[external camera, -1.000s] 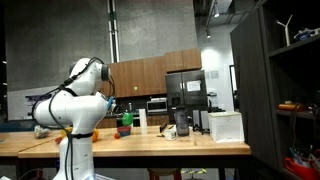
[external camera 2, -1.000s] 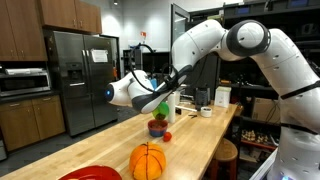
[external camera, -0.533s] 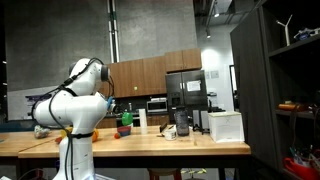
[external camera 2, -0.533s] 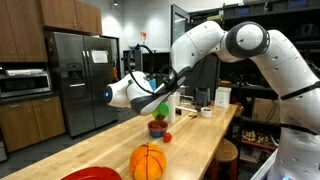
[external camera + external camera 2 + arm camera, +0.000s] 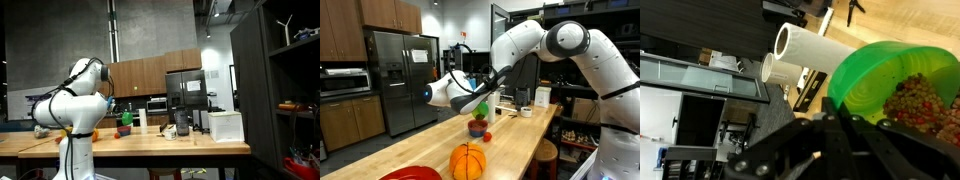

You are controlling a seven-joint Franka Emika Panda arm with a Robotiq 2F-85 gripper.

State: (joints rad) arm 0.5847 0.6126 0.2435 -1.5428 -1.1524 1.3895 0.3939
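Hand point(image 5: 837, 118): clenched, fingertips pinched on the near rim of the green bowl point(image 5: 875, 85); in the wrist view the dark fingers enter from 6 o'clock and meet at the bowl's left edge.

Green bowl: lies from 1 to 3 o'clock of the hand in the wrist view, touching it, tilted so that its inside faces the camera. It holds a clustered red and brown filling point(image 5: 920, 105), grape-like. In an exterior view the bowl point(image 5: 480, 110) sits directly at 6 o'clock below the hand point(image 5: 483, 100), over the wooden bench point(image 5: 520, 145); its base does not touch the bench.

Two white cylinders point(image 5: 815, 48): standing side by side at 11 o'clock of the hand, apart from the bowl.

Orange ball point(image 5: 467, 161): on the bench, at 6 o'clock of the bowl, near.

Small red item point(image 5: 488, 137): on the bench, at 5 o'clock, just beside the bowl.
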